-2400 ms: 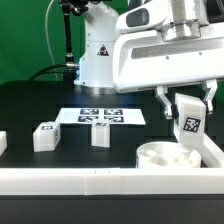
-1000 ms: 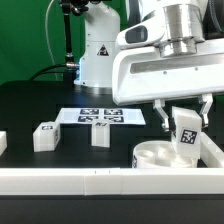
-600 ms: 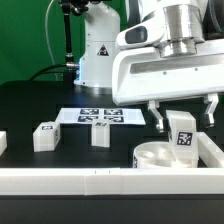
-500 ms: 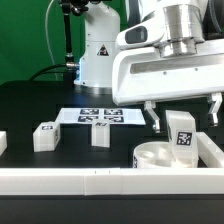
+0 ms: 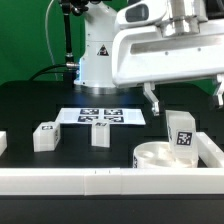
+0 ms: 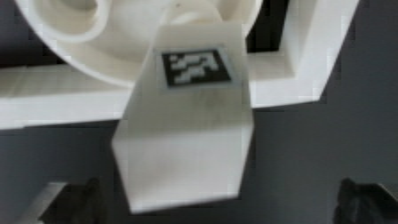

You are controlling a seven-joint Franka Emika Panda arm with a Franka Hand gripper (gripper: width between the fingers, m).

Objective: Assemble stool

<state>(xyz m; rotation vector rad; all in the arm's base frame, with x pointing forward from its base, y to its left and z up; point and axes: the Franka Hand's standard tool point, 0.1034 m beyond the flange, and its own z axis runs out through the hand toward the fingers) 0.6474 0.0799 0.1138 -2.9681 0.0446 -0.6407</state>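
The round white seat disc (image 5: 158, 157) lies at the exterior view's right, against the front rail. A white leg (image 5: 181, 133) with a black-and-white tag stands upright in the seat, tilted slightly. My gripper (image 5: 185, 95) is open above the leg, with its fingers spread wide and clear of it. In the wrist view the leg (image 6: 187, 110) reaches from the seat disc (image 6: 89, 40) toward my gripper (image 6: 217, 205), and the dark fingertips (image 6: 68, 200) stand apart on either side. Two more tagged legs (image 5: 45, 136) (image 5: 100, 132) stand on the black table to the left.
The marker board (image 5: 100, 116) lies flat behind the loose legs. A long white border rail (image 5: 90, 181) runs along the front edge and turns back at the right. Another white part (image 5: 2, 143) shows at the left edge. The robot base (image 5: 98, 55) stands behind.
My gripper let go of the leg, opened wide and rose. The leg stays standing in the seat disc.
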